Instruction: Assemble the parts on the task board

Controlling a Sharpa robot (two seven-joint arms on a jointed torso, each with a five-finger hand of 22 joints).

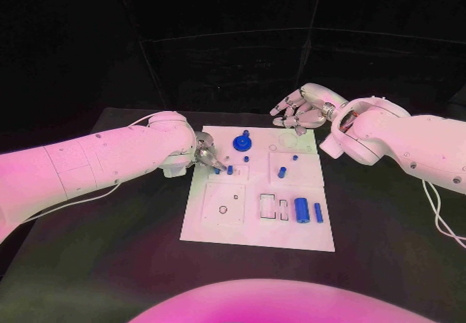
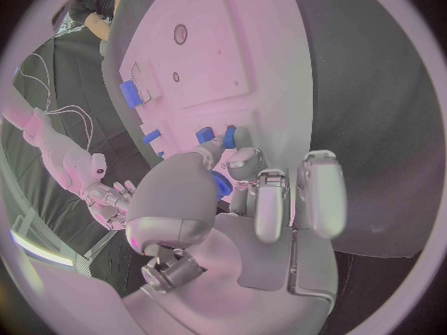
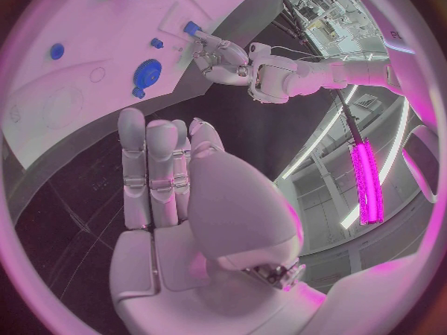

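Working at the left edge of the flat white rectangular task board (image 1: pixel 254 232), the left robot hand (image 1: pixel 206 157) is being held low over two small blue peg-like parts (image 1: pixel 222 169), fingertips seemingly touching one; a firm grasp cannot be confirmed. The right robot hand (image 1: pixel 303 108) is being kept raised beyond the far edge, fingers loosely curled, holding nothing, presumably to leave room. Open black surface (image 1: pixel 116 262) is being left around the board.

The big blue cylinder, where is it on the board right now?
In the head view the big blue cylinder lies on the task board near its front right corner, between a slimmer blue peg and two rectangular slots.
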